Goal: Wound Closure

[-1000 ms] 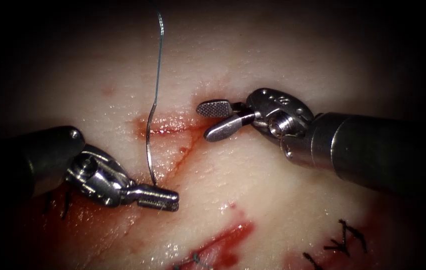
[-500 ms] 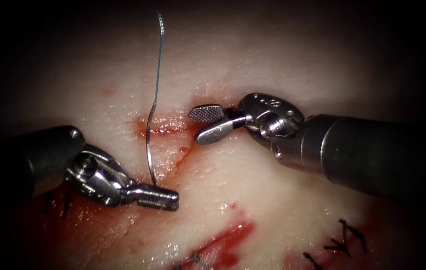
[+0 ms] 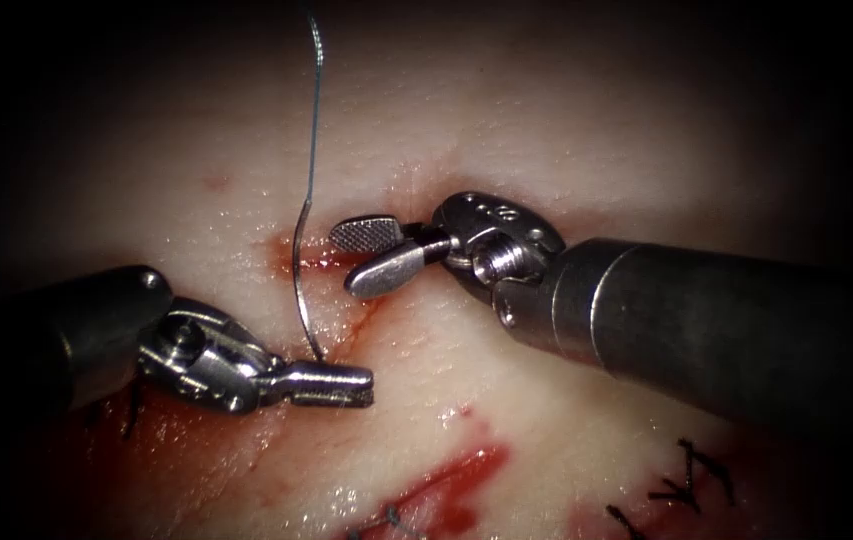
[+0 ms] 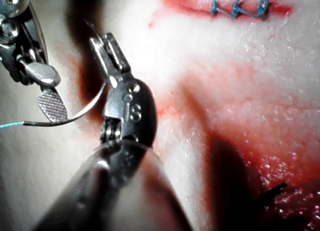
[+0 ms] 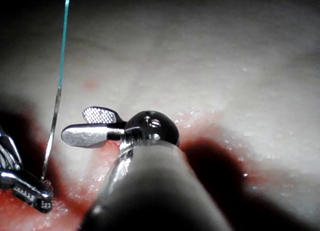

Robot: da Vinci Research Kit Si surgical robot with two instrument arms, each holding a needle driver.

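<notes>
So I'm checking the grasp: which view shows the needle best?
Left wrist view: the needle curves free from the left tool, gripped near its tip. Endoscope view shows needle nearly edge-on; right wrist view, a thin line.

I see the tissue (image 3: 566,130) carrying everything: its cut (image 3: 331,262), red fluid (image 3: 446,480) and dark stitches (image 3: 691,475).

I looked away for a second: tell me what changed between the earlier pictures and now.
The right tool, jaws open and empty, moved left toward the needle. The left tool shifted slightly right, keeping its grip near the needle's tip end. The needle stays out of the tissue, thread trailing upward.
</notes>
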